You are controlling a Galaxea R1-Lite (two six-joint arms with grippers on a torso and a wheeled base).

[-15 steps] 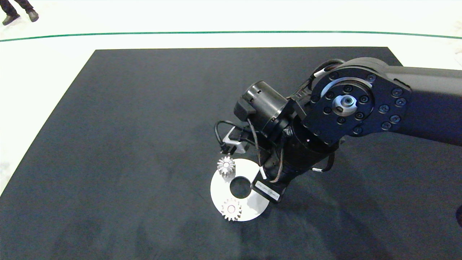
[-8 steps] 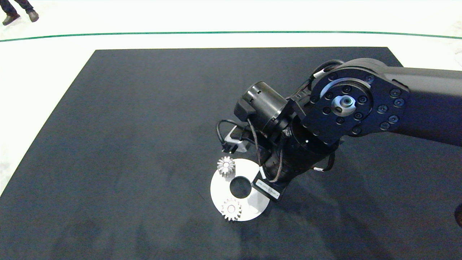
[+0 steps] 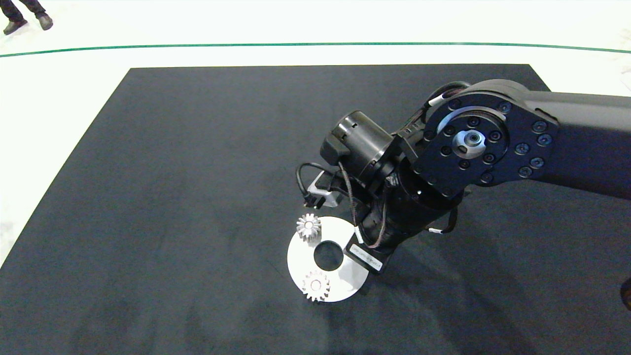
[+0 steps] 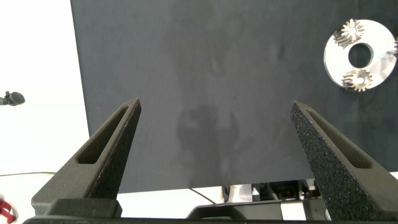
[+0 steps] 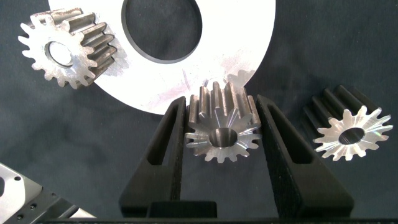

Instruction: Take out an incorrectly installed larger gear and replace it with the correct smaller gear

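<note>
My right gripper [image 5: 221, 102] is shut on the larger gear [image 5: 221, 134], a silver toothed gear with a dark centre hole, held at the rim of the round silver plate [image 5: 236, 37]. The smaller gear [image 5: 352, 134] lies loose on the dark mat just beside the gripper's finger [image 5: 277, 143], its dark body below. In the head view the right arm [image 3: 394, 217] covers both gears and the fingers at the plate's [image 3: 296, 256] right edge. My left gripper [image 4: 216, 104] hangs open over bare mat, far from the plate [image 4: 339, 59].
Two gears with silver pin centres sit on the plate: one [image 3: 309, 228] at its far edge, one [image 3: 316, 286] at its near edge. The plate has a round centre hole [image 3: 328, 256]. A black mat [image 3: 172, 172] covers the table. A person's shoes [image 3: 24, 22] show beyond.
The right wrist has shifted very slightly at the plate's right edge. The plate and its two pinned gears have not moved.
</note>
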